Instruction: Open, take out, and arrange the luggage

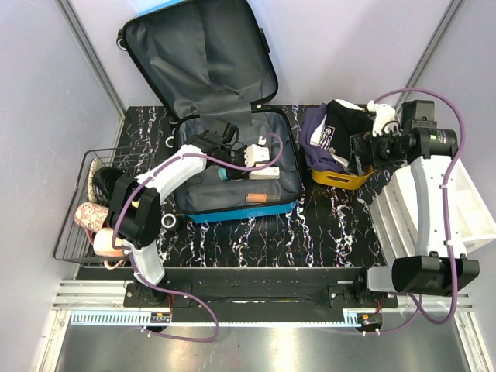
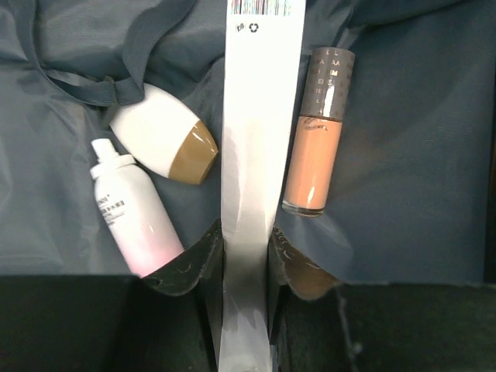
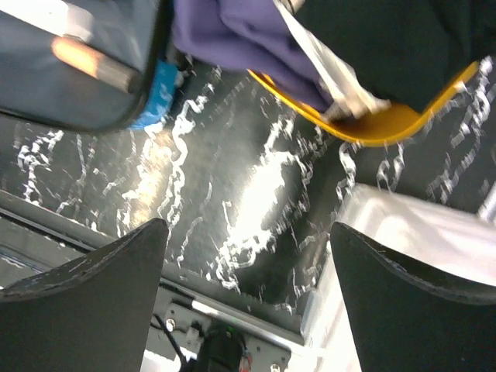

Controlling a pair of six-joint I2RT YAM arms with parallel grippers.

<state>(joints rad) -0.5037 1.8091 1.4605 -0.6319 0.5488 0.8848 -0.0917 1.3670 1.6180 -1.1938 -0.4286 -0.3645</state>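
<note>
The blue luggage (image 1: 240,211) lies open on the table, its lid (image 1: 203,54) propped up at the back, grey lining showing. My left gripper (image 1: 235,149) reaches into the base and is shut on a long white box (image 2: 260,147) with a barcode at its far end. On the lining (image 2: 418,155) beside it lie an orange foundation bottle (image 2: 314,139), a white bottle with a brown cap (image 2: 164,141) and a white-pink spray bottle (image 2: 128,211). My right gripper (image 1: 359,151) is open and empty (image 3: 248,232) above the table, by the yellow bin.
A yellow bin (image 1: 341,178) with dark purple clothes (image 1: 329,132) stands right of the luggage. A white organiser (image 1: 465,205) sits at the far right. A wire basket (image 1: 74,232) with mugs stands at the left edge. The bin (image 3: 387,124) and the luggage corner (image 3: 155,85) show in the right wrist view.
</note>
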